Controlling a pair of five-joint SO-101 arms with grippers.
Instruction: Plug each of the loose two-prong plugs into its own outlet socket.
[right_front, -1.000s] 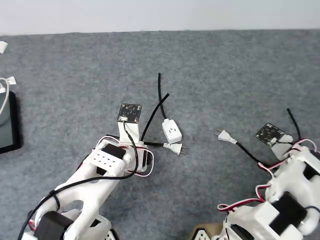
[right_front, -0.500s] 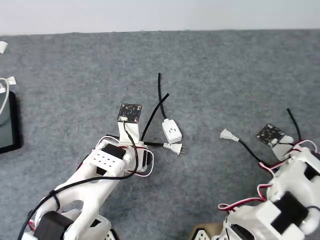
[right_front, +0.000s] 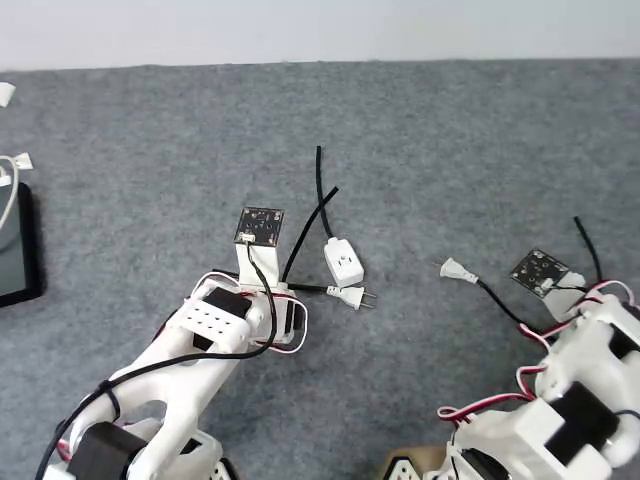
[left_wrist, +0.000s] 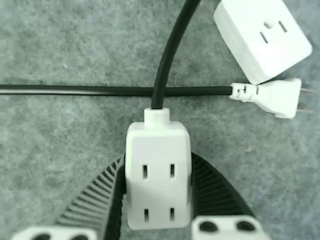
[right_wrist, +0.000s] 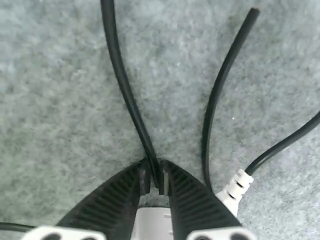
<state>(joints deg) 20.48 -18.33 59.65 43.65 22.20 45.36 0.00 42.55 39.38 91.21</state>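
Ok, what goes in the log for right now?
left gripper: shut on outlet | right gripper: shut on cord | left plug: unplugged | right plug: unplugged

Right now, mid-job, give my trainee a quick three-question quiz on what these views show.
1. True or false: the left pincer grips the white rectangular plastic outlet block.
2. What does the right pincer clamp? A) a thin black cable B) a metal screw C) nothing
3. Fill in: the white two-prong plug beside the white square socket cube lies ____ (plugged in / loose).
Key: 1 true; 2 A; 3 loose.
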